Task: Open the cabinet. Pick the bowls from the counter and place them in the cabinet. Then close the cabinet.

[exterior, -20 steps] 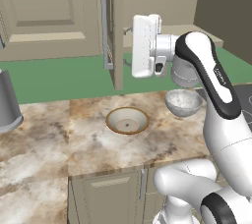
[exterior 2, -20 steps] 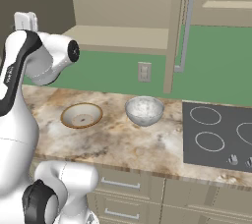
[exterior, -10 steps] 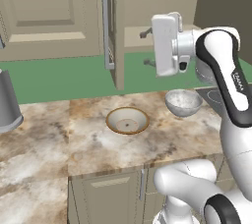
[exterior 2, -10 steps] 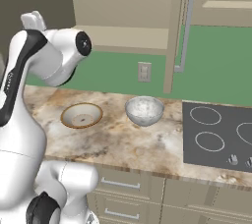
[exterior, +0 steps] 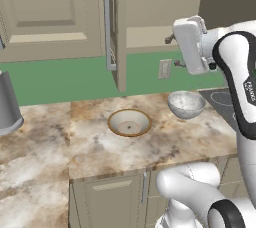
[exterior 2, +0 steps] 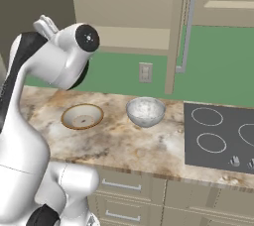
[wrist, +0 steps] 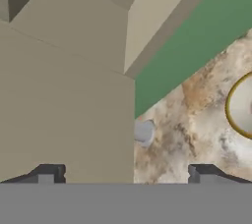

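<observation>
Cabinet [exterior: 150, 17] door's open, and the arm has swung right, gripper [wrist: 125, 174] spread wide and empty. Both bowls [exterior: 129, 122] wait on the counter [exterior: 90, 147] — pickup's next, I'd say.

A green wall [exterior: 65, 79] runs behind the worktop, with a white socket [exterior 2: 145, 73] set in it. Right of the socket lies a dark stovetop [exterior 2: 218, 136] with ring marks. Below it are beige drawers [exterior 2: 124, 190] with short silver handles. Far left of the socket stands a grey cylinder [exterior: 7, 104]
</observation>
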Available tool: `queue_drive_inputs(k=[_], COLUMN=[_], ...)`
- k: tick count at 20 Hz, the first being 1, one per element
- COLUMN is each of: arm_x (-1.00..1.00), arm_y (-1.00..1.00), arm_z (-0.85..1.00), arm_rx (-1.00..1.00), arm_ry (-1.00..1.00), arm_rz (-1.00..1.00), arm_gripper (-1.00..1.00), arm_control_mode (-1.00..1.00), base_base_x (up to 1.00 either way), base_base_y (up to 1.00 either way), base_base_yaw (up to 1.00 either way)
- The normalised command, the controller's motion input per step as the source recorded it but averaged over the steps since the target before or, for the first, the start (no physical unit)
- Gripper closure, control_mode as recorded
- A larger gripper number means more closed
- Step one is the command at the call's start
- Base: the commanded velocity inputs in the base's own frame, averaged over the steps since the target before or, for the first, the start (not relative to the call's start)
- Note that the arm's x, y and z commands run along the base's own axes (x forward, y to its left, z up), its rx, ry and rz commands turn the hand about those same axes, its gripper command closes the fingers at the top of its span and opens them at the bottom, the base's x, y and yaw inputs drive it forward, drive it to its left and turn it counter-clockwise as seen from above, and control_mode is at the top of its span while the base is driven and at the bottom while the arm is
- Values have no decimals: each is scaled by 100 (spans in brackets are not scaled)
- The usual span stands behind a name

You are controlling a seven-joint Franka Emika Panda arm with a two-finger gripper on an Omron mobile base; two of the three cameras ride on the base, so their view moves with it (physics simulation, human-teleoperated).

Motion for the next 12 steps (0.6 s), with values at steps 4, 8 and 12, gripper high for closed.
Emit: queue_drive_inputs(k=[4,8,12], arm_x=[-2,-1,0], arm_y=[-56,-41,-34], arm_z=[-27,-61,-62], arm_rx=[-26,-26,-22], arm_ry=[-10,-2,0], arm_rz=[-29,-39,-52], arm_gripper=[-100,-100,-100], arm_control_mode=[-100,-100,-100], base_base_x=[0,0,0], base_base_y=[0,0,0], base_base_yaw=[0,0,0])
